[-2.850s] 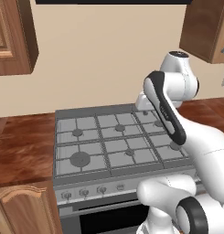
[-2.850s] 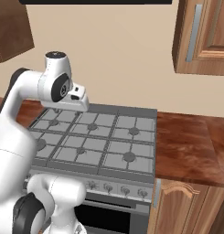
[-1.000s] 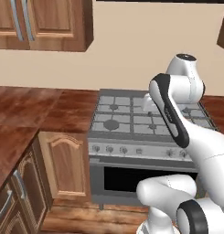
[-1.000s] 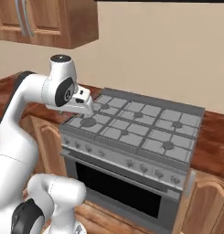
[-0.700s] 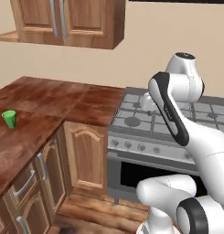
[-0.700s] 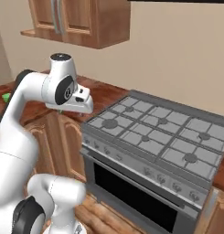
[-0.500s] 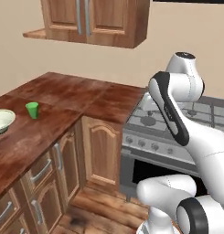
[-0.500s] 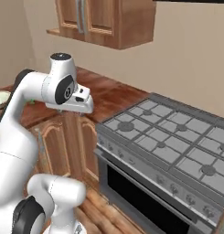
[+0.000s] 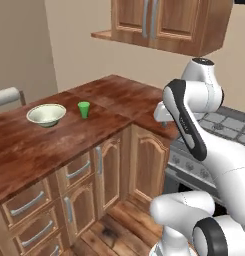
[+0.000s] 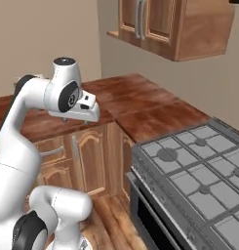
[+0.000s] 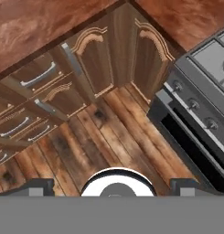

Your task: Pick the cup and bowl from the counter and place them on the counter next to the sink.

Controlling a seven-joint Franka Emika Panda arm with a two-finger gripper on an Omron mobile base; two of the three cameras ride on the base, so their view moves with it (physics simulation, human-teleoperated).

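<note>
2 task things are sitting on the counter — the bowl and, just beside it, the cup. Well apart, the gripper is hanging spread wide over the floor.

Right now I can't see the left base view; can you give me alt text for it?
A pale cream bowl and a small green cup stand apart on a reddish-brown counter at the left, untouched. The white arm rises at the right, in front of a grey stove. Wooden cabinets sit below the counter.
</note>
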